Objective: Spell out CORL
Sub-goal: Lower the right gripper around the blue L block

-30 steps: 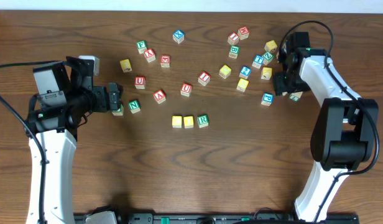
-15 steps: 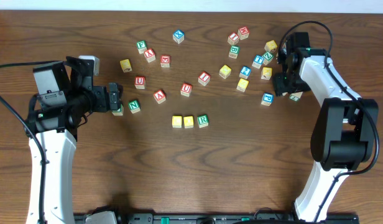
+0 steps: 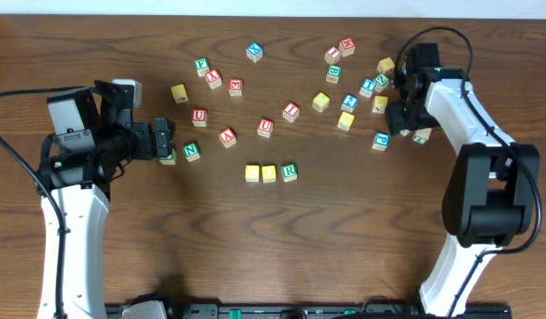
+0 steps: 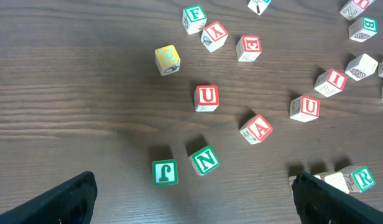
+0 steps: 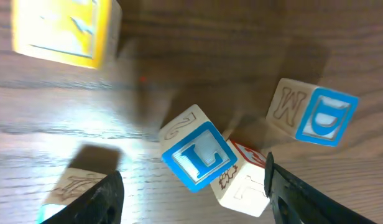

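three cubes sit in a tight row in the middle of the counter (image 3: 344, 230): a yellow cube (image 3: 252, 173), a second yellow cube (image 3: 269, 173) touching it, and the green r cube (image 3: 289, 171) at the right end. the bare spot just right of the r is likely where the last letter belongs. the yellow faces are too small to read from overhead. that last piece, the blue l cube (image 5: 201, 155), lies in the cluster at the far right, turned askew to the fingers and touching a red-lettered cube (image 5: 244, 180), with a blue d cube (image 5: 325, 118) near it. the right end effector (image 5: 191, 177) hangs over the l, its fingers partly spread on either side without touching it and holding nothing. that stance looks set for closing on the cube, though the crowding neighbour could get caught too. the left end effector (image 4: 193, 186) is spread wide and empty, near the green j cube (image 4: 165, 172), well apart from the row.
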Motion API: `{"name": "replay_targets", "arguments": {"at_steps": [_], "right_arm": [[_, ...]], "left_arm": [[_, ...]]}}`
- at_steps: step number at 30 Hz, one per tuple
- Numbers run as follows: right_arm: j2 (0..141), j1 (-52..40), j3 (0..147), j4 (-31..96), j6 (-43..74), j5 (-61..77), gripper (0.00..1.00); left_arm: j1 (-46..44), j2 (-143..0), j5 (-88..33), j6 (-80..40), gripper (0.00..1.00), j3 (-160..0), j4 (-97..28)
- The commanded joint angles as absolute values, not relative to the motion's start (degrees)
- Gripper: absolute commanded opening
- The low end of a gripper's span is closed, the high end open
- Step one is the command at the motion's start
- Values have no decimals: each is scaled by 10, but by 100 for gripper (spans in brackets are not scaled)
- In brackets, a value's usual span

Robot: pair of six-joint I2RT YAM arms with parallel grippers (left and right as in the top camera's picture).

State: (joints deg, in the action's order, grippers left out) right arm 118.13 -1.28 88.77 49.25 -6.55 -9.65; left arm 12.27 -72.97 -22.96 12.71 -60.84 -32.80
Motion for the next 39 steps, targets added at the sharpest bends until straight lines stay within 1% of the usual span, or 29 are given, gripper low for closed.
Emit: {"name": "replay_targets", "arguments": {"at_steps": [1, 10, 17, 21, 31, 39], "right_arm": [[1154, -16, 889, 488, -70, -93, 69], [1154, -16, 889, 469, -118, -92, 70], [1154, -15, 889, 468, -215, -40, 69], [1154, -12, 888, 469, -242, -24, 69], [1154, 30, 872, 454, -254, 21, 73], [1154, 30, 841, 421, -254, 22, 74]], "left_arm": [[125, -731, -229, 133, 99, -609, -328], [125, -731, -229, 133, 99, -609, -328], [125, -731, -229, 133, 99, -609, -328], [125, -731, -229, 133, 99, -609, -328], [125, -731, -229, 133, 99, -609, -328], [125, -731, -229, 133, 99, -609, -328]]}}
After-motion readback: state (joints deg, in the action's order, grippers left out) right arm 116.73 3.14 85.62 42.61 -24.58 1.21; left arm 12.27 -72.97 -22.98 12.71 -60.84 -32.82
